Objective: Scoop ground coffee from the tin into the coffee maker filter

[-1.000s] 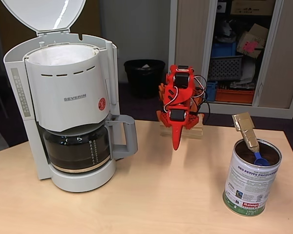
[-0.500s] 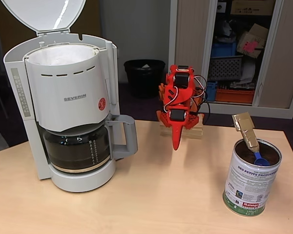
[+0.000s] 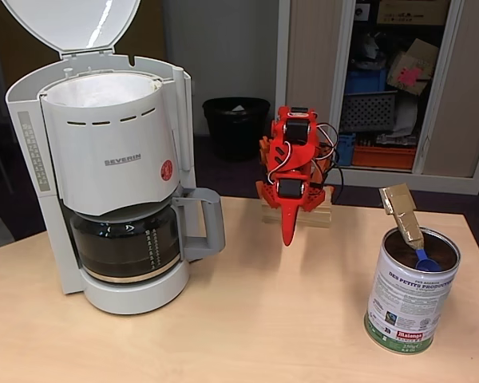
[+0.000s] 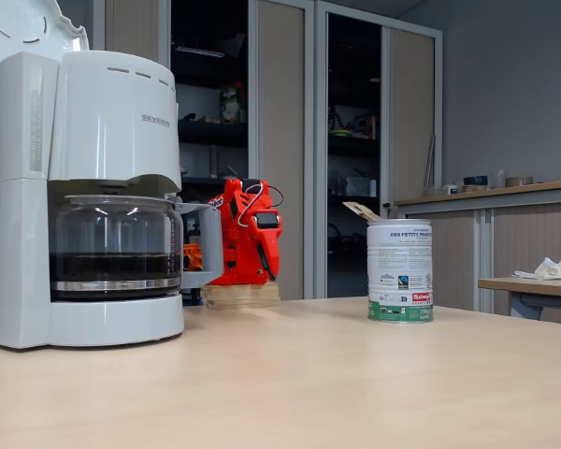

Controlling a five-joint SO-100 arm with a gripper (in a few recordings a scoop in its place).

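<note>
Reaching for the tall white-and-green metal tin (image 3: 412,294), you find it well left of your narrow-closed red hand (image 3: 288,235).

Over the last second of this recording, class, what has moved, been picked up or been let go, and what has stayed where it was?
Nothing has visibly changed. The red arm is folded at the back of the table as before, its tool pointing down and holding nothing. The blue scoop rests in the tin, and the coffee maker has its lid up over the filter.
</note>
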